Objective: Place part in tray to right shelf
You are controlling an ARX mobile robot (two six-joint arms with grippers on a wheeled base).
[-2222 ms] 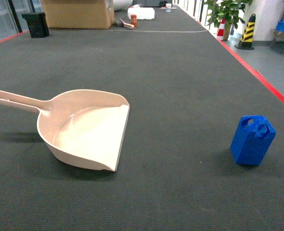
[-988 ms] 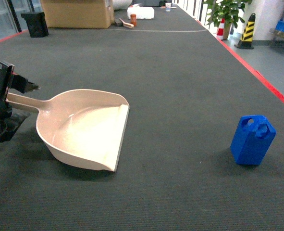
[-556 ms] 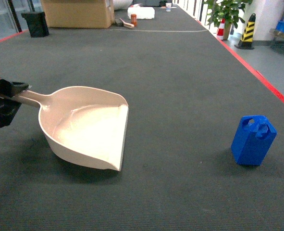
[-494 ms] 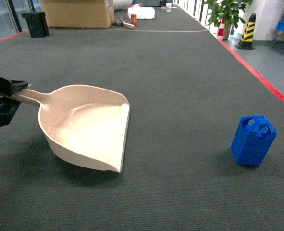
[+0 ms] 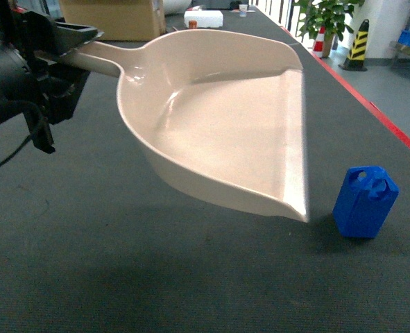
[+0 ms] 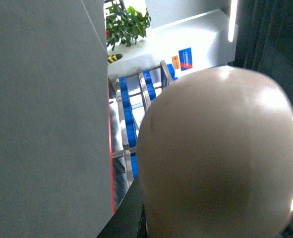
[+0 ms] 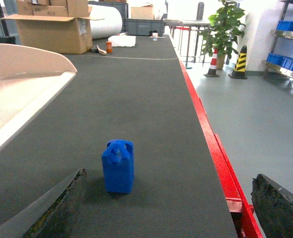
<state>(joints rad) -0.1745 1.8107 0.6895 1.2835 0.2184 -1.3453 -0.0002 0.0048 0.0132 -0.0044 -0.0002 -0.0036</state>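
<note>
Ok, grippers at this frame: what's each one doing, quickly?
Left gripper: closed on the tray handle, tray lifted.
Right gripper: open, empty, the part between its fingers' line.

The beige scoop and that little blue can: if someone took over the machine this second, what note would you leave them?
Left gripper: shut on the tray's handle, holding the tray in the air above the dark mat, its flat lip pointing toward the part.
Right gripper: open, empty, behind the part.
Part: standing upright on the mat, untouched, just right of the tray's lip.
Done: tray picked up.
Left: put the part into the tray, then carry it to the right shelf.
</note>
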